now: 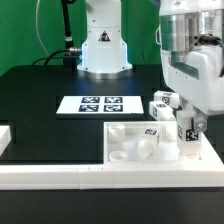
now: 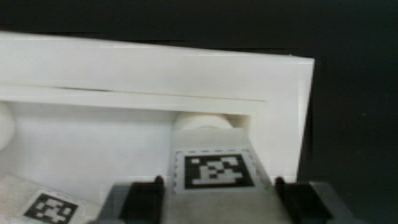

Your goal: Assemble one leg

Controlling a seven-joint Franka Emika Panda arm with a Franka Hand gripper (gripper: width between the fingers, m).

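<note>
My gripper (image 1: 186, 138) is shut on a leg (image 1: 185, 128), a small white post with a black-and-white tag, and holds it upright over the corner of the white square tabletop (image 1: 128, 138) at the exterior view's right. In the wrist view the leg (image 2: 214, 165) sits between my two dark fingers (image 2: 153, 200), tag toward the camera, with the gripper (image 2: 217, 202) closed on its sides. The tabletop (image 2: 143, 70) lies beyond it, and the leg's rounded far end meets it. I cannot tell whether the leg touches the tabletop.
Two more tagged legs (image 1: 161, 104) lie just behind the tabletop, and one tag (image 2: 50, 207) shows beside my gripper. The marker board (image 1: 100, 103) lies on the black table. A white rail (image 1: 60, 176) runs along the front edge, and the robot base (image 1: 103, 50) stands at the back.
</note>
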